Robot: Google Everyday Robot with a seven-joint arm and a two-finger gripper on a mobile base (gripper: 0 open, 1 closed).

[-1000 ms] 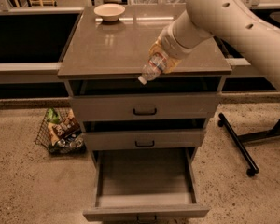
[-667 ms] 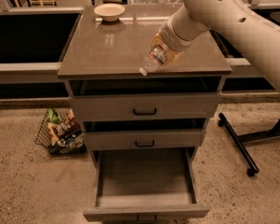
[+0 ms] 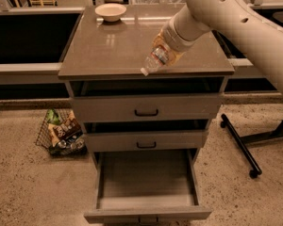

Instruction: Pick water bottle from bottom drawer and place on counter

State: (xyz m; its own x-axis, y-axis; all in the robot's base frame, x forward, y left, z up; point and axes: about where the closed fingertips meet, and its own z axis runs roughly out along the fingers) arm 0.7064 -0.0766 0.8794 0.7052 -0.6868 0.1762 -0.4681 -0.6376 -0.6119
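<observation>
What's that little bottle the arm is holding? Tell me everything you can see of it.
The bottle is small, clear plastic, with a dark multicoloured label band and a pale cap. It is tilted, cap end lowest, its base end gripped in the tool at the end of the arm. It hangs over the front of the counter, near the edge; whether the cap touches the surface cannot be told.

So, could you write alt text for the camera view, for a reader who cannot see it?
The robot's end effector holds a small clear plastic water bottle, tilted cap-down, over the glossy grey-brown counter; the deep grey bottom drawer below stands open.
</observation>
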